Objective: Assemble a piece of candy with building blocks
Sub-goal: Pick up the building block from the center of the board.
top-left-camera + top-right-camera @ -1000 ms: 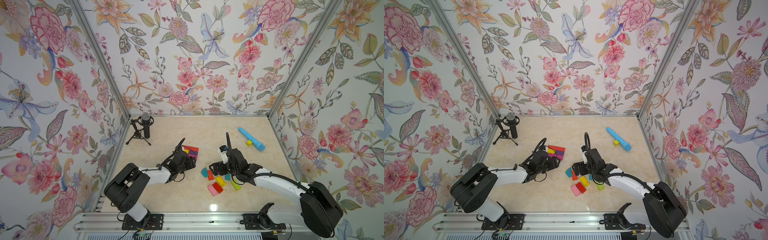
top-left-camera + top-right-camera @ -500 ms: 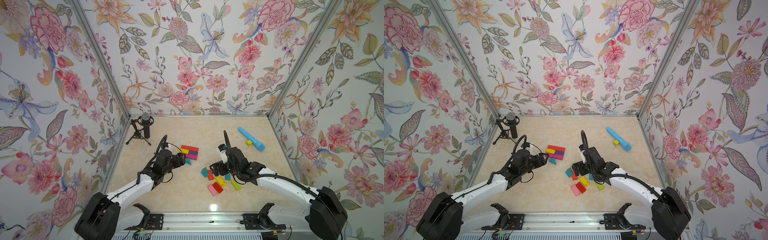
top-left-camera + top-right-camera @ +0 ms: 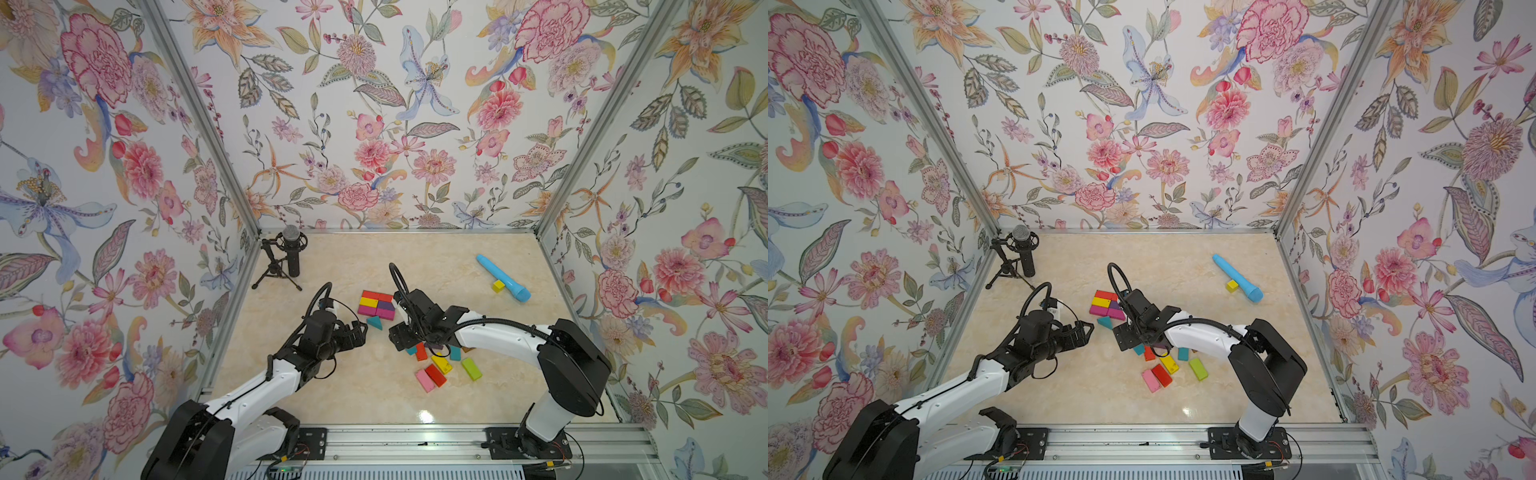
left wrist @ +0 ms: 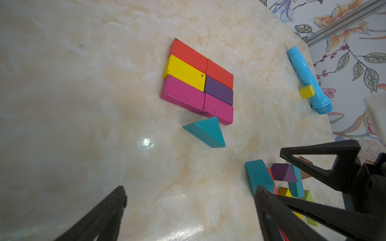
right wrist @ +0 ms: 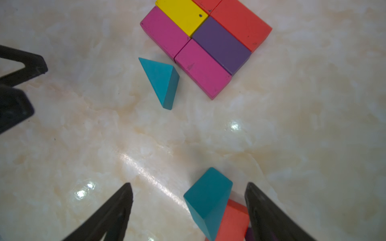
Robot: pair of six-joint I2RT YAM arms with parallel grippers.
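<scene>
While left jaws gape, right jaws straddle teal brick (image 5: 206, 198) (untouched).

Shiny table (image 4: 83, 104), dull painted blocks (image 4: 183, 73)
We see a smooth, glossy table that looks like stone, with light spots on it. The blocks look like painted wood, matt, with small dark chips. The blue tube (image 4: 302, 71) looks like smooth plastic. The rail (image 3: 415, 440) looks like bare metal.

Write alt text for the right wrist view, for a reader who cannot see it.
Six flat bricks in red, yellow, purple and magenta lie together as a rectangle on a marbled table, with a teal wedge beside it. Nearer the camera, the open right claw straddles a teal block.
</scene>
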